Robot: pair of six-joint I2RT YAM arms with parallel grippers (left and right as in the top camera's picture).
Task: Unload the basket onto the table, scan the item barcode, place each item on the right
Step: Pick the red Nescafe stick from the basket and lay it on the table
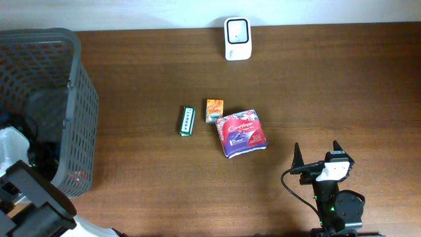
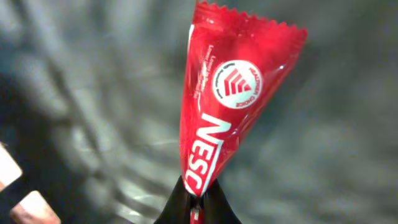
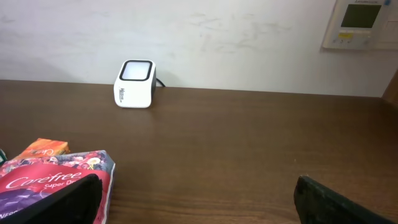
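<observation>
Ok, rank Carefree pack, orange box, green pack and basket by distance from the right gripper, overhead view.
From the right gripper:
1. Carefree pack, mid-table.
2. Orange box, beyond it.
3. Green pack, further left.
4. Grey basket, far left.

Scanner [image 1: 237, 29] behind the packets [image 1: 242, 133], basket [image 1: 80, 99] at left

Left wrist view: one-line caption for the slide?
Left gripper shut on the lower end of a red sachet printed NESC.

I saw a glossy, crinkled red plastic sachet [image 2: 230, 118]. The table [image 1: 329, 85] looked like smooth dark wood, the basket [image 1: 82, 99] matt grey plastic, the scanner [image 1: 237, 38] smooth white plastic.
</observation>
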